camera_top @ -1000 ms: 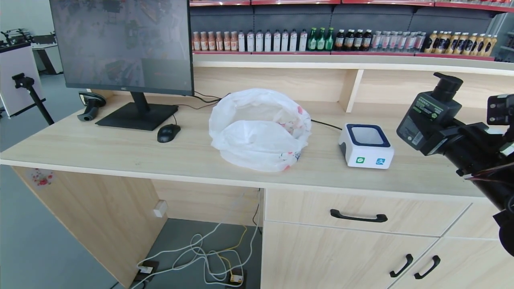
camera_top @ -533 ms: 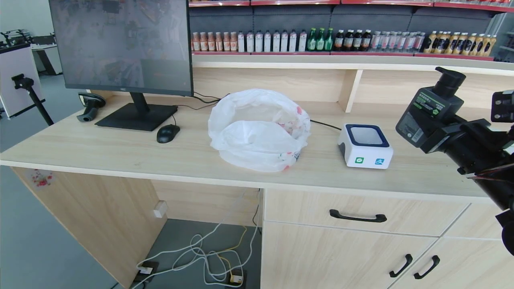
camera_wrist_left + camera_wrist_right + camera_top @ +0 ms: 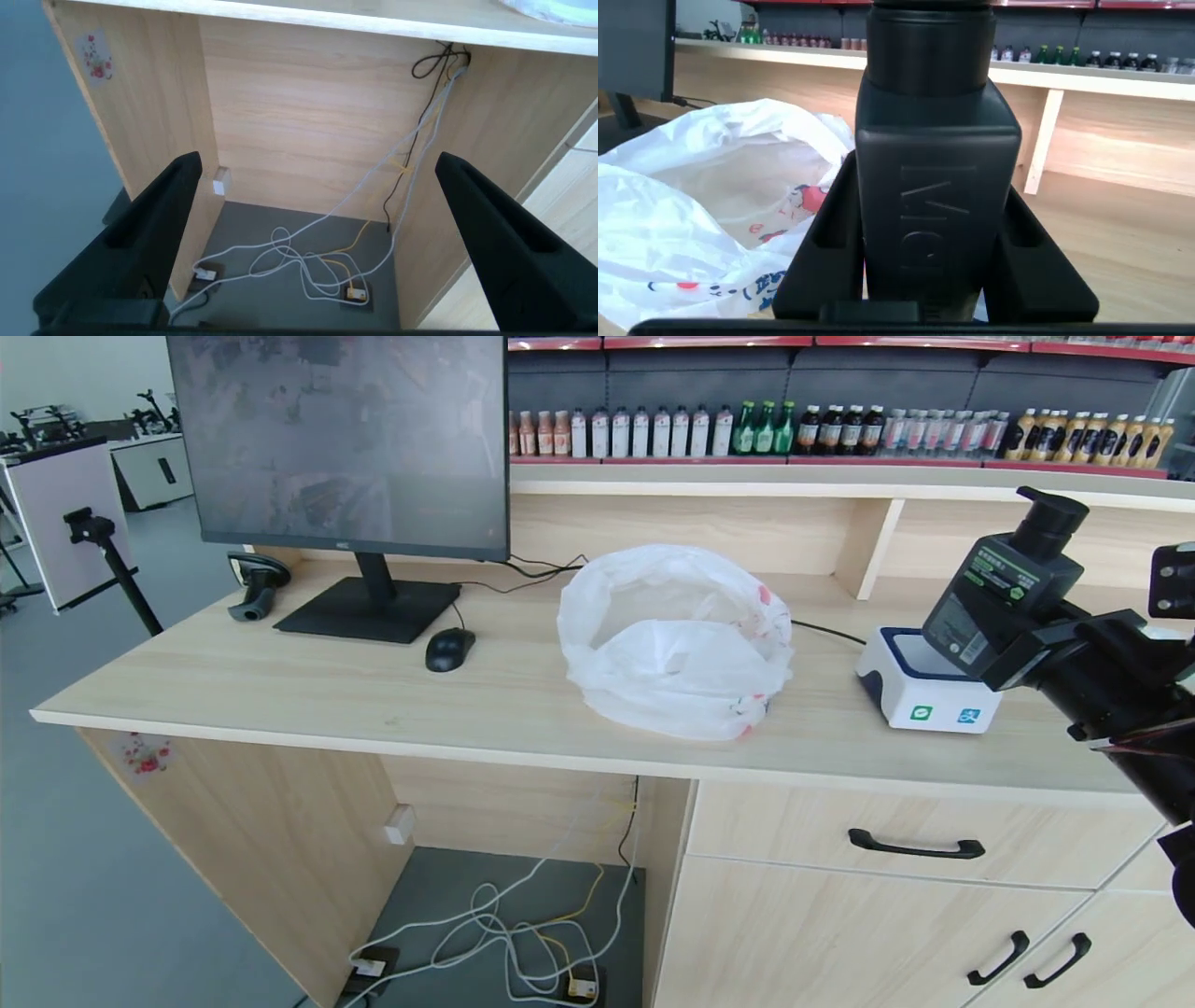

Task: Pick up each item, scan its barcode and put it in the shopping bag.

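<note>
Black pump bottle point(image 3: 1004, 597): one, tilted, clamped low on its body by your right gripper point(image 3: 1027, 653), in the air close above the scanner point(image 3: 924, 695). White plastic shopping bag point(image 3: 677, 644): mouth open, on the counter point(image 3: 373, 700), left of the scanner. Left gripper point(image 3: 318, 163): spread wide, empty, below counter level. Risks for you: barcode turned off the window, no read; bottle slipping in the tilt; soft bag rim folding under it.

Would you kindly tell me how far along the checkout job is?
Done: the dark pump bottle is picked up, clamped in the right claw. In hand: it is held close by the barcode scanner. Left: placing it in the open shopping bag.
</note>
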Available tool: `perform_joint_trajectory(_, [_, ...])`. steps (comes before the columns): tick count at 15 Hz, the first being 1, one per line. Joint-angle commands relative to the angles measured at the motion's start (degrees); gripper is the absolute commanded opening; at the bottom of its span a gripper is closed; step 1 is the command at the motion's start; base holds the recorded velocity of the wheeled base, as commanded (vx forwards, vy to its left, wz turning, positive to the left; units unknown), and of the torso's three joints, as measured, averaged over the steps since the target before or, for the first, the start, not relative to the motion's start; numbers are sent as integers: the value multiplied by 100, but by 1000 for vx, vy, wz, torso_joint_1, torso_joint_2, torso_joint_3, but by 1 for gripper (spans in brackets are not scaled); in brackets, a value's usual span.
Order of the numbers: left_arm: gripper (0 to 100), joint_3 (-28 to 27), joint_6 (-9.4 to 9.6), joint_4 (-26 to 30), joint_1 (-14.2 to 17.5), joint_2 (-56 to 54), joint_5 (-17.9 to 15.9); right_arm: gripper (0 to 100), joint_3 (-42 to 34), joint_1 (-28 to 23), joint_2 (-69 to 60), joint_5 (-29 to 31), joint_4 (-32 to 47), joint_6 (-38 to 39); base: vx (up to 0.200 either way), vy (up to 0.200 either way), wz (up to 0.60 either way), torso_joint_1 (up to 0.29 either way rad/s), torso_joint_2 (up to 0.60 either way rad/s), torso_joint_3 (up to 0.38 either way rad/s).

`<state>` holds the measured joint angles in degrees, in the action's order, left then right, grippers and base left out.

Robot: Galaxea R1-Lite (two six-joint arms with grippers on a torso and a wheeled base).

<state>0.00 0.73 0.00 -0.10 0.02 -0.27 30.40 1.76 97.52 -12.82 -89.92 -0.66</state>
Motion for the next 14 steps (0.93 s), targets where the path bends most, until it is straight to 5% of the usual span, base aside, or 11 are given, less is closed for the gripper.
perform_joint_trajectory(1, [100,0,6,-9,1,-2,0,0,1,0,-5,-1,-8,-4,0,0,0,0,0,0])
perform_joint_trajectory(14, [100,0,41,-26,1,-2,0,0,546,9,-41,-71,-8,303,0,0,415,2,1,2])
